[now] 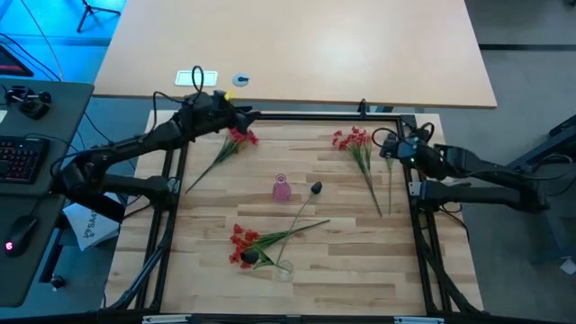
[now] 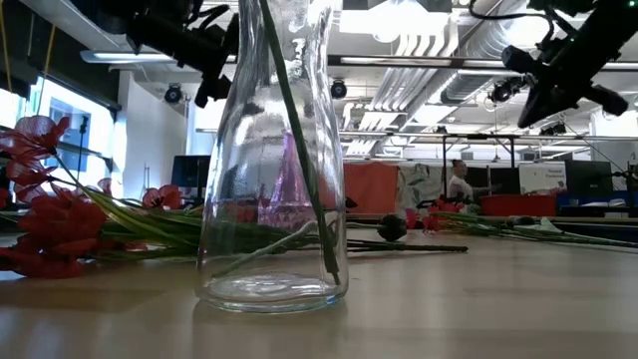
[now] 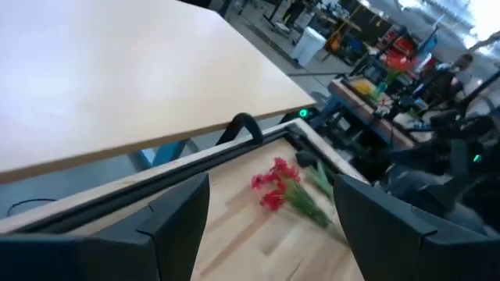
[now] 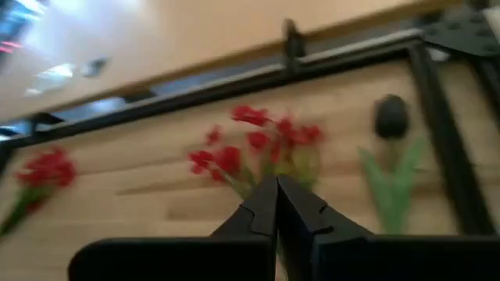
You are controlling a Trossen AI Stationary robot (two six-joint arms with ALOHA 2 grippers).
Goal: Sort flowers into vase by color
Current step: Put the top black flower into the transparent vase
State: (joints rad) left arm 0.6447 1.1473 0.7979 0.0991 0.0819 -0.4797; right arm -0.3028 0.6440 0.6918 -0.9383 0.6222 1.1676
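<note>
A red bunch [image 1: 241, 137] lies at the far left, its stalk running toward the near left. My left gripper [image 3: 273, 234] hovers open just beyond it by the far rail, nothing between its fingers. Another red bunch [image 4: 250, 148] and a dark bloom [image 4: 391, 115] lie at the far right. My right gripper [image 4: 277, 207] hangs shut above them, clear of both. A small pink vase [image 1: 281, 189] stands mid-table beside a dark bloom [image 1: 316, 188]. A clear vase [image 2: 274, 150] stands near the front edge with a green stalk slanting inside it. Red blossoms [image 1: 243, 241] and a dark bloom [image 1: 250, 257] lie beside it.
A black frame rail [image 1: 306, 117] borders the wooden table; its far bar has a raised clamp [image 1: 363, 108]. Beyond it stands a large pale tabletop [image 1: 297, 45]. A keyboard desk [image 1: 27, 153] sits at the left. A person [image 2: 459, 184] shows far off in the room.
</note>
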